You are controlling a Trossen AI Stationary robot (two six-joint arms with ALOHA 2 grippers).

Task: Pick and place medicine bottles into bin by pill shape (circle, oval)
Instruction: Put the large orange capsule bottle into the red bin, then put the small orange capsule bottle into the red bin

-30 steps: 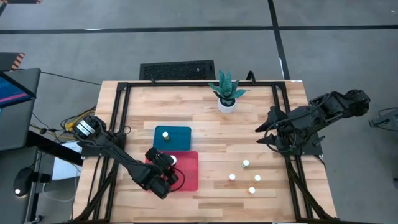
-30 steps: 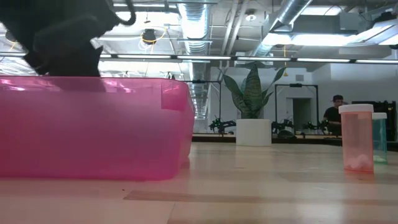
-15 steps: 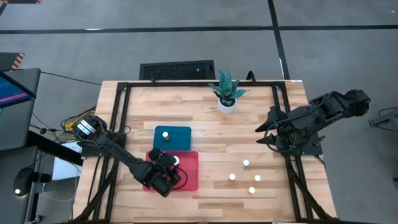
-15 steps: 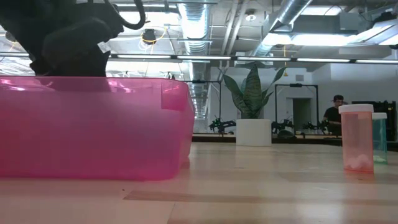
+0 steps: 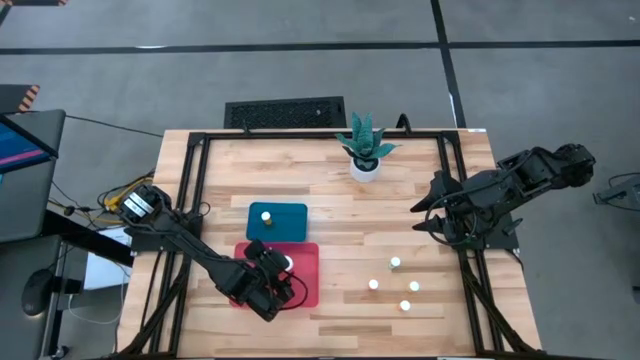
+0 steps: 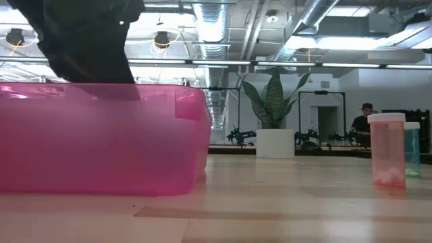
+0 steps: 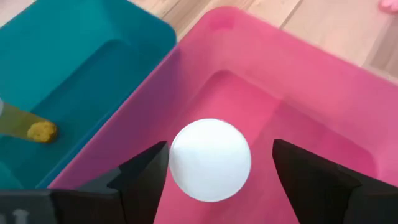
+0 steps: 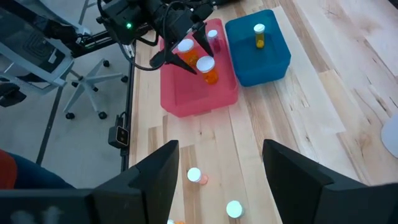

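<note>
**Left gripper open over the pink bin, a bottle standing between its fingers**

The left gripper [image 7: 221, 149] hangs inside the pink bin [image 5: 305, 285], a rounded-corner tub of glossy, see-through plastic at the near middle of the pale wood-plank table [image 5: 340, 190]. Its two dark, flat fingers [image 7: 144, 180] are spread. Between them stands a medicine bottle with a smooth round white cap [image 7: 210, 160]; there is a clear gap on one side, and the other finger is very close to the cap, possibly brushing it.

The right wrist view shows two amber-bodied, white-capped bottles [image 8: 206, 68] in this bin. A third, pinkish one [image 8: 213, 38] may stand at its far end, but that is hard to make out.

Just beyond the pink bin and touching it sits the teal bin [image 5: 290, 228], opaque plastic of the same shape. It holds one bottle [image 5: 266, 215] with yellow contents.

Four more white-capped bottles [image 5: 396, 263] stand loose on the table to the right of the bins, well apart from them.

A white pot with a spiky green plant [image 5: 364, 150] stands at the far edge.

The right gripper [image 5: 430, 210] waits at the table's right side, jaws wide apart and empty.
</note>
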